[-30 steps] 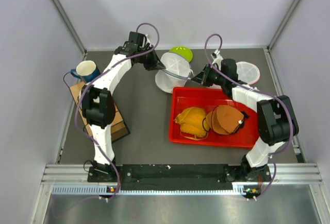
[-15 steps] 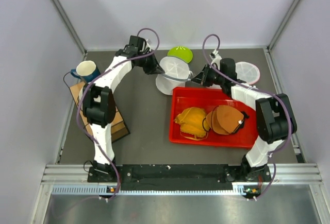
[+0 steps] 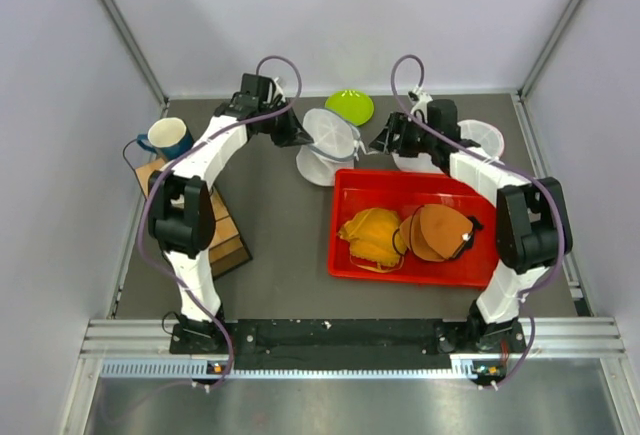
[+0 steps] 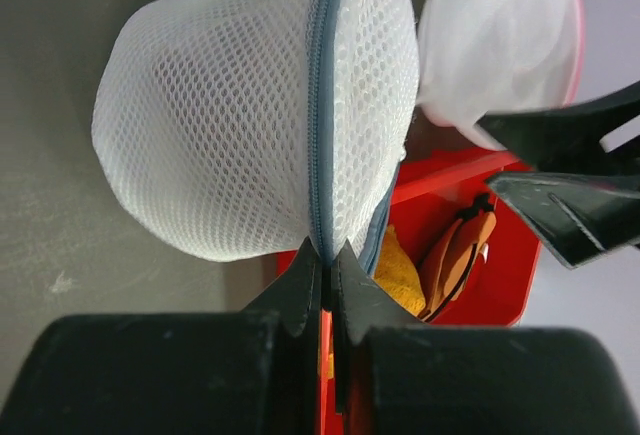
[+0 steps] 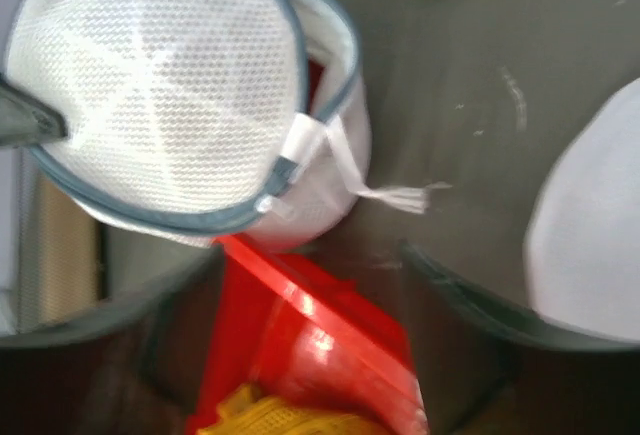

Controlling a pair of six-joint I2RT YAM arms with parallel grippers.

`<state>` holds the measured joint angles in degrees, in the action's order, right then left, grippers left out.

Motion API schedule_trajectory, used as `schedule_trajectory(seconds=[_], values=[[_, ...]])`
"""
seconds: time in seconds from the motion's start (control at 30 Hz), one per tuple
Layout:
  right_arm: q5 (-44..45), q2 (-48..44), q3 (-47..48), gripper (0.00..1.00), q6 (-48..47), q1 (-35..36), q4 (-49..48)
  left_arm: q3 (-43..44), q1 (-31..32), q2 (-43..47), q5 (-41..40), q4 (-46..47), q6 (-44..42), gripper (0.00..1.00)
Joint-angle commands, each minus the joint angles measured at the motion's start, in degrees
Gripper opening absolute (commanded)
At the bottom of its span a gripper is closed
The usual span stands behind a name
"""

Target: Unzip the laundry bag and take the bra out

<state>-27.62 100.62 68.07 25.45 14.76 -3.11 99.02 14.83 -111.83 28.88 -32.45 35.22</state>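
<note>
The left end effector [image 4: 325,260] is clenched on the zipper seam of the mesh laundry bag [image 4: 230,125], which lies at the far-left corner of the red tray [image 3: 345,260] on the dark surface [image 3: 280,225]. The right end effector [image 5: 310,275] hangs released near the bag's zipper tab [image 5: 298,145].

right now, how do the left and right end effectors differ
The left end effector is shut, pinching the bag at its zipper seam; the right end effector is open, holding nothing. The left touches the bag; the right sits short of it, near its pull tab. Both face that bag.
</note>
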Motion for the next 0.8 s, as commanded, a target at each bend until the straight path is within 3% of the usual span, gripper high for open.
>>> schedule_trajectory(seconds=[0.0,0.17,0.37,0.6,0.63,0.67,0.73,0.77], values=[[6.4,-3.5,4.5,0.88,-4.7,-1.4,5.0,-3.7,0.3,4.9,-3.2,4.8,0.6,0.0],[10.9,-7.4,6.1,0.98,-7.0,1.8,8.0,-6.9,1.5,5.8,-4.8,7.2,2.6,0.0],[17.1,-8.8,7.2,0.99,-11.4,8.0,11.5,-10.3,2.3,8.0,-6.1,9.3,4.9,0.0],[15.2,-7.5,8.0,0.99,-9.1,9.7,10.8,-13.0,4.1,10.3,-6.2,11.5,5.3,0.0],[15.5,-7.5,8.2,0.99,-8.9,10.0,10.8,-12.9,4.2,10.6,-6.4,11.4,4.7,0.04],[15.7,-7.6,8.2,0.99,-8.8,10.3,10.7,-12.4,4.2,10.7,-6.6,11.1,4.4,0.18],[16.3,-8.0,8.3,0.99,-8.8,11.2,10.7,-11.4,4.2,11.1,-7.6,9.3,3.1,0.35],[16.5,-8.4,8.2,0.99,-8.8,11.5,10.6,-9.7,4.2,11.3,-8.0,8.5,2.5,0.55]])
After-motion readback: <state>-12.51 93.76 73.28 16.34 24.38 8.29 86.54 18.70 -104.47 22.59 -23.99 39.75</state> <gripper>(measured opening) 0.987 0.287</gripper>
